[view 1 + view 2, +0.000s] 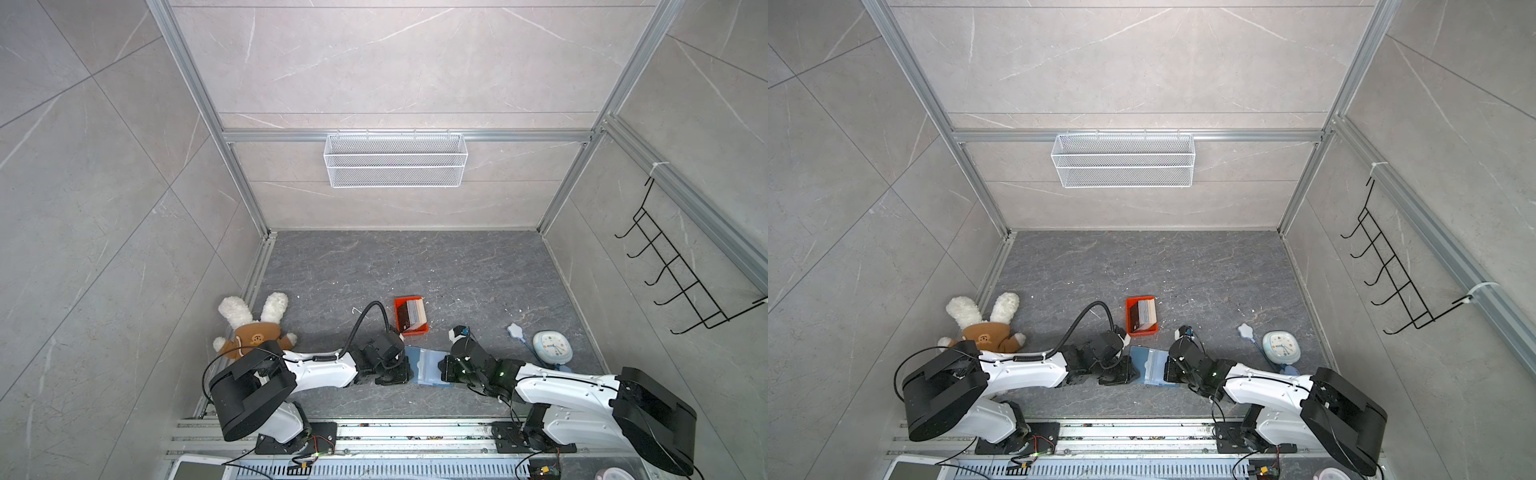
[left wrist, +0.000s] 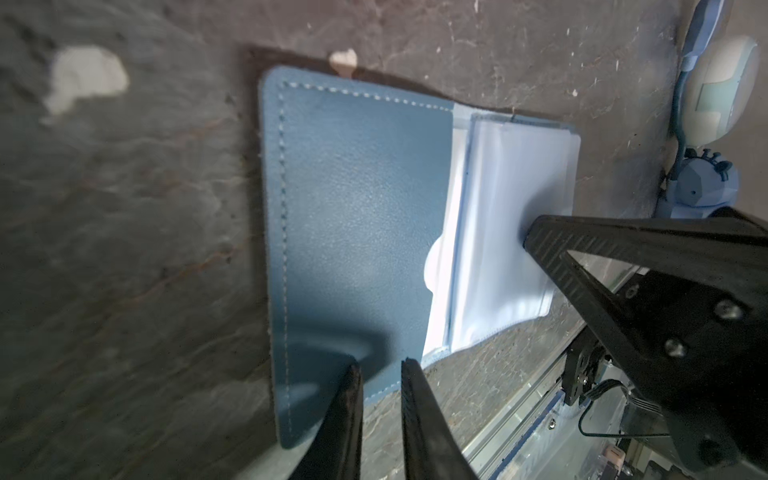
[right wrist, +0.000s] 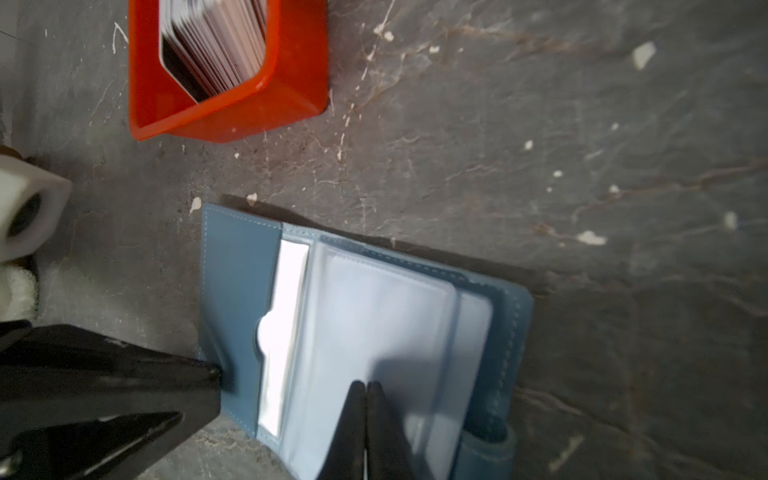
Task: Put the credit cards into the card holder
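Observation:
The blue card holder (image 1: 426, 368) (image 1: 1152, 365) lies open on the dark floor between my two grippers. Its blue flap (image 2: 357, 208) is on one side and its clear pockets (image 3: 374, 316) on the other. My left gripper (image 2: 380, 365) (image 1: 409, 369) has its jaws a narrow gap apart, tips on the flap's edge with nothing between them. My right gripper (image 3: 365, 384) (image 1: 442, 368) is shut, tips together against the clear pockets; whether a leaf is pinched I cannot tell. The credit cards (image 1: 413, 313) (image 3: 216, 41) stand stacked in a small orange tray (image 1: 411, 331) just behind the holder.
A plush rabbit (image 1: 253, 328) lies at the left wall. A pale blue clock (image 1: 552, 345) and a small blue-white gadget (image 1: 515, 331) sit to the right. A white wire basket (image 1: 395, 160) hangs on the back wall, a black hook rack (image 1: 681, 274) on the right wall.

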`<state>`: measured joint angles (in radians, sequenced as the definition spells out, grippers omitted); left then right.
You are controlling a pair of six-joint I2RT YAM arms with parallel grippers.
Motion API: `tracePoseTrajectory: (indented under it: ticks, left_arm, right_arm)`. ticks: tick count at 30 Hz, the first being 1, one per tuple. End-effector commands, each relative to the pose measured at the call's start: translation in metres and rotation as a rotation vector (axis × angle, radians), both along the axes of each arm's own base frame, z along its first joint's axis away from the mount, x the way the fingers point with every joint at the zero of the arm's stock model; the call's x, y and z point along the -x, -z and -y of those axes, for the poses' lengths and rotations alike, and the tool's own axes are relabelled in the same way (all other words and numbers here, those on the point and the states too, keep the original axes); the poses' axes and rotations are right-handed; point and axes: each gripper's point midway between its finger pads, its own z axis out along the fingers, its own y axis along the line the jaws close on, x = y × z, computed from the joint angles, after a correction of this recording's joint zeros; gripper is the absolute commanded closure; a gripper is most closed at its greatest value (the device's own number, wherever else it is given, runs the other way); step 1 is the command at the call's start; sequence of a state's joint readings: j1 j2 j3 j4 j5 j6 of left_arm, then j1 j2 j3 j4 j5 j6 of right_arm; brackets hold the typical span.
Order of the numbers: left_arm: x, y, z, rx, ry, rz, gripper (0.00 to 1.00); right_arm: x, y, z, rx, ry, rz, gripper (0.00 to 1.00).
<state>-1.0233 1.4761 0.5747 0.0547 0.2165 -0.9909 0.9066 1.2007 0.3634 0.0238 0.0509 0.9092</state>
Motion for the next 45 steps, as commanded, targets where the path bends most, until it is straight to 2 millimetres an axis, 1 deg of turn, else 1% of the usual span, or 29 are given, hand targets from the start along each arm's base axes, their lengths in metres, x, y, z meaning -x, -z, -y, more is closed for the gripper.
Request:
tracePoseTrajectory:
  ticks: [1, 5, 8, 12, 15, 20, 26, 29, 33, 42, 45]
  left_arm:
    - [0.003, -0.012, 0.005, 0.047, -0.008, -0.004, 0.79]
    - [-0.005, -0.032, 0.009, 0.075, -0.003, 0.043, 0.79]
    - [-0.015, -0.040, 0.014, 0.094, 0.001, 0.053, 0.79]
    - [-0.028, -0.046, 0.019, 0.104, 0.017, 0.062, 0.79]
    - [-0.034, -0.046, 0.024, 0.100, 0.030, 0.064, 0.79]
    - [-0.035, -0.031, 0.025, 0.075, 0.034, 0.041, 0.79]
    - [-0.029, -0.008, 0.015, 0.033, 0.018, 0.008, 0.79]
    - [-0.025, -0.001, 0.011, 0.027, 0.011, -0.006, 0.80]
    - [-0.021, 0.003, 0.009, 0.027, 0.000, -0.015, 0.79]
    - [-0.008, 0.008, 0.011, 0.020, -0.001, -0.022, 0.79]
    - [-0.006, 0.008, 0.010, 0.018, -0.006, -0.023, 0.80]
  right_arm:
    - [0.001, 0.006, 0.015, 0.056, 0.025, -0.001, 0.92]
    - [0.000, -0.001, 0.012, 0.038, 0.013, 0.016, 0.92]
    - [0.000, -0.004, 0.010, 0.022, 0.003, 0.022, 0.92]
    - [-0.001, -0.009, 0.008, 0.010, -0.008, 0.032, 0.92]
    - [0.000, -0.009, 0.008, 0.012, -0.011, 0.032, 0.92]
    - [-0.001, -0.009, 0.008, 0.011, -0.008, 0.033, 0.92]
    - [-0.003, -0.006, 0.012, 0.029, 0.022, 0.030, 0.93]
    - [-0.003, -0.001, 0.016, 0.046, 0.040, 0.019, 0.94]
    - [-0.004, 0.006, 0.020, 0.069, 0.058, 0.001, 0.94]
    - [-0.001, 0.022, 0.029, 0.126, 0.076, -0.035, 0.95]
    - [-0.003, 0.016, 0.032, 0.147, 0.078, -0.020, 0.95]
